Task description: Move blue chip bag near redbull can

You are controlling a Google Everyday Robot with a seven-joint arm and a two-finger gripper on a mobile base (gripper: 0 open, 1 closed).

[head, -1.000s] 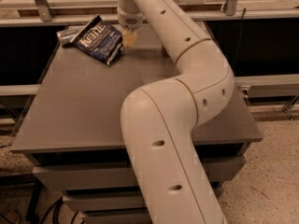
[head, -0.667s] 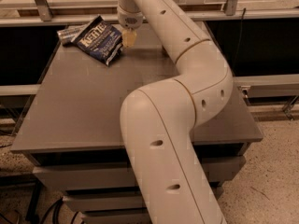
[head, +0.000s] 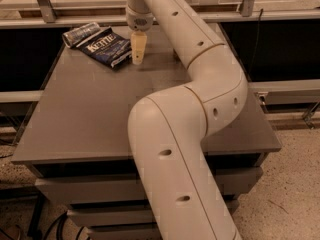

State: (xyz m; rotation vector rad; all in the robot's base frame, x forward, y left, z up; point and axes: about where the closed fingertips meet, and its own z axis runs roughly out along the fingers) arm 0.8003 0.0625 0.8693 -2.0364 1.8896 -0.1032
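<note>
Camera view is filled mostly by the pale arm [head: 210, 84], which is bent across the tabletop [head: 90, 114] and reaches to the far edge at about 12 o'clock. The pincer [head: 138, 59] is pointed down at a slant there, its tip set just beside the 3 o'clock edge of the blue chip bag [head: 106, 46]. Whether it is open or closed cannot be told, but it is not gripping the bag's edge. The bag is laid flat toward 11 o'clock on the tabletop. The redbull can [head: 80, 34] is seen on its side at the bag's 10 o'clock corner, touching it or very nearly so, so the task is judged to be at or close to its end.

The main risk is judged to lie in the can: lying on its side, it can be rolled toward the 9 o'clock edge if the bag is pushed further into it. If the foil is caught by the pincer when it is lifted, the bag may be dragged toward 3 o'clock, away from the can. The crinkly bag may also be skewed by a one-sided nudge.
</note>
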